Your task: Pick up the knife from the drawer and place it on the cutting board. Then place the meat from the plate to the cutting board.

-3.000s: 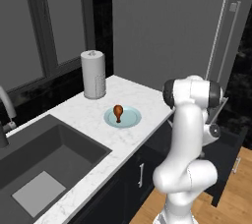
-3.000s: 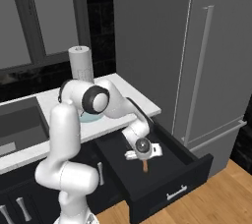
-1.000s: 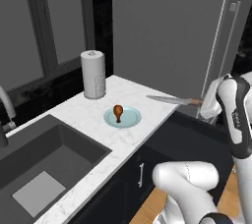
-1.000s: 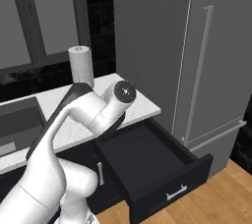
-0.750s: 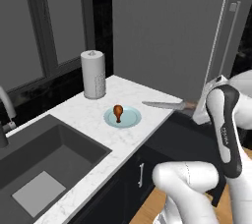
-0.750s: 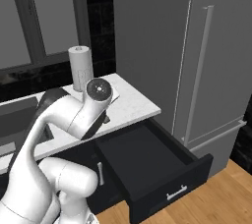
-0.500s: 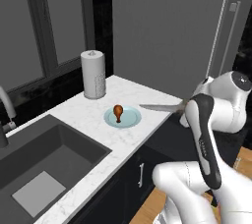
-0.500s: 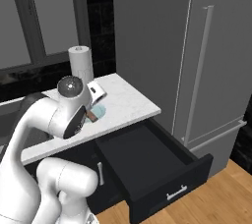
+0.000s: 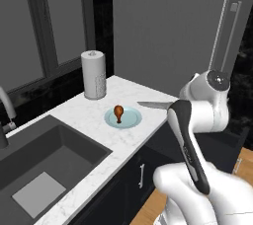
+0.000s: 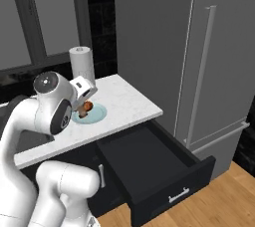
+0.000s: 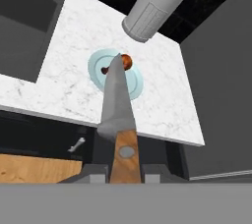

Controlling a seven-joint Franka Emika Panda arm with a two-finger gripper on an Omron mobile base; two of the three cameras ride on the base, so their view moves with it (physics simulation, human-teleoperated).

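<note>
My gripper [image 11: 124,173] is shut on the tan wooden handle of the knife [image 11: 116,96]. Its silver blade sticks out over the marble counter, with the tip above the pale teal plate [image 11: 135,84]. In the left base view the knife [image 9: 154,104] pokes out from behind my forearm, just right of the plate [image 9: 129,119]. The meat [image 9: 118,112], an orange-brown drumstick, lies on that plate and shows past the blade tip as the meat [image 11: 126,61]. The black drawer [image 10: 149,157] stands pulled open and looks dark inside. The cutting board is out of view.
A white paper towel roll [image 9: 94,75] stands at the back of the counter [image 9: 94,115]. A dark sink [image 9: 34,165] lies to the left. The grey fridge [image 10: 219,56] rises right of the open drawer. Wooden floor shows below.
The arm has swung left and up from the drawer, carrying the knife over the counter until its tip reaches above the plate. The meat and plate have stayed put.
</note>
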